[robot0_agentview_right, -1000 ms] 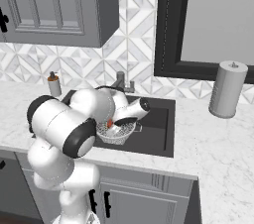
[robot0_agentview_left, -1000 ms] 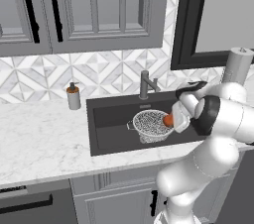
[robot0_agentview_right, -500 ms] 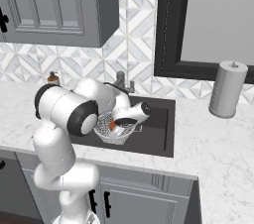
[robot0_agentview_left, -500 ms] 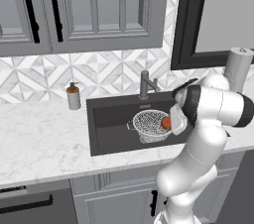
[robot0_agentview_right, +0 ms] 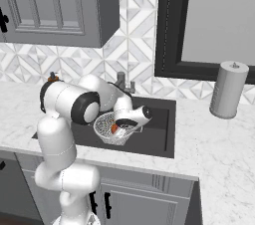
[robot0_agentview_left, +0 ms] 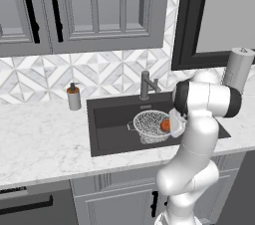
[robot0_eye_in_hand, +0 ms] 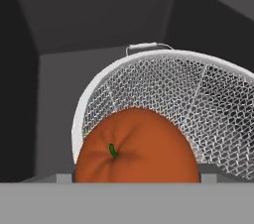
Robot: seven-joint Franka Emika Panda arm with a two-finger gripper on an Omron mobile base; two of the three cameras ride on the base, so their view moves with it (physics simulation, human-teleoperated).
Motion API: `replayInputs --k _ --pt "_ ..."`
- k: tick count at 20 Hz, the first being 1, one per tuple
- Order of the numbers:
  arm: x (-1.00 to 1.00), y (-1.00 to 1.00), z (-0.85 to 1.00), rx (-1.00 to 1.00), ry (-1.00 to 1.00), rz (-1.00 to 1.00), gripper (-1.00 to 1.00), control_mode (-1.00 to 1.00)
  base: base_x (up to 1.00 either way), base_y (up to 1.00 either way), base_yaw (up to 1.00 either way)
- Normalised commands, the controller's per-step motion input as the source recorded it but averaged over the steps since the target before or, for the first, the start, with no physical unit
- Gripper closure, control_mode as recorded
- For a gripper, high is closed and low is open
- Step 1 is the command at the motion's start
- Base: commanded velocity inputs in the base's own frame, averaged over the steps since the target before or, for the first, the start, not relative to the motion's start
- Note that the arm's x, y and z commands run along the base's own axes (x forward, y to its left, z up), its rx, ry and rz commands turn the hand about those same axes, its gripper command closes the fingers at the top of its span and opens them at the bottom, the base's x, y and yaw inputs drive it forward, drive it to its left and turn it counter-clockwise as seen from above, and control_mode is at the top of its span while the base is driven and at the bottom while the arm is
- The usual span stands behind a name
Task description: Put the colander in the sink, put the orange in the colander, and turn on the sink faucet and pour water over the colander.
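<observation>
The arm had swung upright since earlier; the colander (robot0_agentview_left: 151, 125) sat in the sink (robot0_agentview_left: 109, 119), jaws pinching the orange (robot0_eye_in_hand: 136, 146) over it; faucet (robot0_agentview_left: 147, 83) untouched.

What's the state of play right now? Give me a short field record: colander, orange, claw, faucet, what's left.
colander: colander sits in the sink, about the middle, below the sink faucet
orange: orange between the claw's fingers, at the colander's rim, low over the mesh
claw: claw closed on the orange, not yet released
faucet: no water visible running
other: soap dispenser on the counter left of the sink; paper towel roll to the right
left to do: release orange, turn on faucet
</observation>
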Motion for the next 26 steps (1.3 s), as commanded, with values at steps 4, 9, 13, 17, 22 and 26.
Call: replayInputs --k 4,9,13,17,22,26 --pt "0.21 0.00 -0.27 0.00 0.00 0.00 1.00 -1.00 0.00 0.00 0.00" --pt "0.24 0.00 -0.24 0.00 0.00 0.00 1.00 -1.00 0.00 0.00 0.00" --pt "0.24 0.00 -0.20 0.00 0.00 0.00 -1.00 -1.00 0.00 0.00 0.00" --pt "0.21 -0.01 -0.11 0.00 0.00 0.00 -1.00 -1.00 0.00 0.00 0.00" --pt "0.19 -0.06 -0.03 0.00 0.00 0.00 -1.00 -1.00 0.00 0.00 0.00" --pt "0.20 -0.05 -0.02 0.00 0.00 0.00 -1.00 -1.00 0.00 0.00 0.00"
